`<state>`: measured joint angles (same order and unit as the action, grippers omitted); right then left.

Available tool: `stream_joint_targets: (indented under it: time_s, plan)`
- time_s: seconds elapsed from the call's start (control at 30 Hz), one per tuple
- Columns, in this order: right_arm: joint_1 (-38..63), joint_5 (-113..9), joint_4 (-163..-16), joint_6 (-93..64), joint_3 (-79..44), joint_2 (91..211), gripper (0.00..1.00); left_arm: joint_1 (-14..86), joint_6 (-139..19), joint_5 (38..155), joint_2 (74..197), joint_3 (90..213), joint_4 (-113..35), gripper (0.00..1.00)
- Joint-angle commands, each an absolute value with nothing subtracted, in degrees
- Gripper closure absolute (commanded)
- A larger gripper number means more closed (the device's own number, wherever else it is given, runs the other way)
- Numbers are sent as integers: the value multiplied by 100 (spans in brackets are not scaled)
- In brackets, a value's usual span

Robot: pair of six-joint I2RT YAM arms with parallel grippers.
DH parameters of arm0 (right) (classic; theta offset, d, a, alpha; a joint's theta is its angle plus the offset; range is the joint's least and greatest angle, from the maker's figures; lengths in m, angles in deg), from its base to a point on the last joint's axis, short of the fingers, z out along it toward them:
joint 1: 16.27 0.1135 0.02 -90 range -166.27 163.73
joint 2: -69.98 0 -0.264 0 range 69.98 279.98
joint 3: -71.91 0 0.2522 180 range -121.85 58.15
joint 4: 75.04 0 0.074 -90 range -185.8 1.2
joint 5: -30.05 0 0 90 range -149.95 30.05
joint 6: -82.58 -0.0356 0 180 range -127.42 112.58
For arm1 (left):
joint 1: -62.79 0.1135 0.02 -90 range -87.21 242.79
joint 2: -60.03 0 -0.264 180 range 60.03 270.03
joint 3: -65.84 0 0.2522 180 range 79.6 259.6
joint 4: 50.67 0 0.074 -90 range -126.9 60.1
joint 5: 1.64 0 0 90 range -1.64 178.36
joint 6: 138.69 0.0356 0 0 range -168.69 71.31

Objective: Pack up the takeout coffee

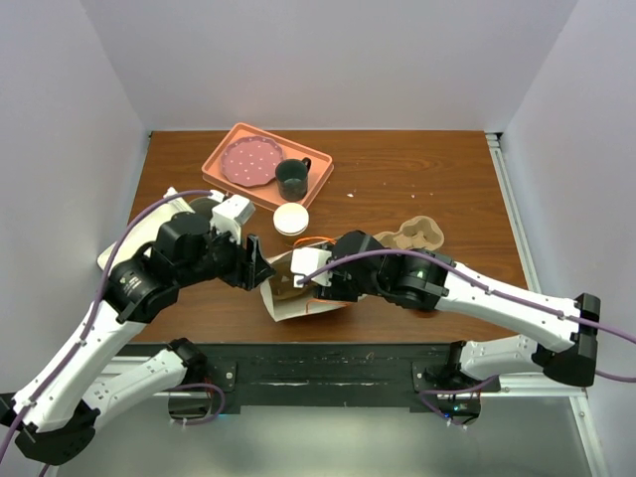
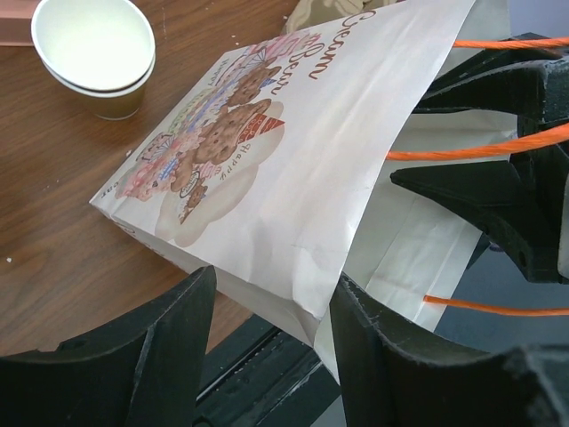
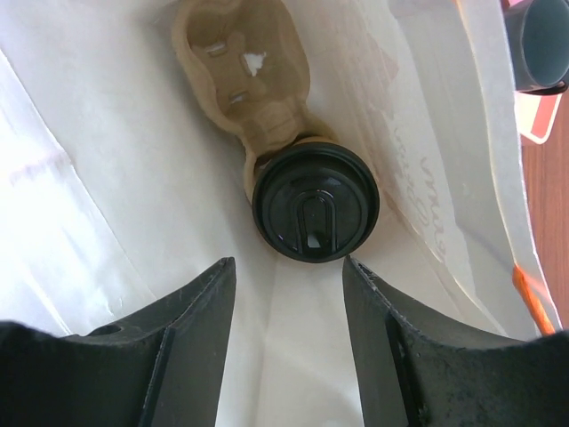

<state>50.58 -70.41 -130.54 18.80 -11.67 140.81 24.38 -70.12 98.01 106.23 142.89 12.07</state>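
Note:
The takeout coffee (image 3: 316, 202), a cup with a round black lid, sits in a tan cardboard carrier (image 3: 240, 76) inside a white paper bag (image 1: 288, 301) that stands upright near the table's front edge. It shows only in the right wrist view. My right gripper (image 3: 289, 294) is open at the bag's mouth, a short way from the lid and touching nothing. My left gripper (image 2: 271, 302) is open, with its jaws astride a corner of the bag's top rim. The bag has a bear print and orange handles (image 2: 480, 151).
An open lidless paper cup (image 1: 291, 220) stands just behind the bag. A pink tray (image 1: 224, 149) at the back holds a pink plate (image 1: 248, 161) and a dark green mug (image 1: 292, 179). Another cardboard carrier (image 1: 412, 236) lies right of the bag.

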Motion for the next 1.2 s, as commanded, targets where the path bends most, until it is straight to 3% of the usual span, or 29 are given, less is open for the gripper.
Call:
stream_joint_targets:
  time_s: [0.0, 0.87, 1.17]
  plan:
    - [5114, -6926, -13055, 1948, -1119, 13941, 46, 2412, -6944, 9996, 10688, 14491, 1170, 41]
    - [5202, -6768, -12949, 1992, -399, 13511, 50, 2412, -7040, 10259, 10723, 14622, 1548, 41]
    - [5281, -6830, -12976, 2141, -486, 13519, 50, 2412, -7049, 10840, 10591, 14859, 1530, 36]
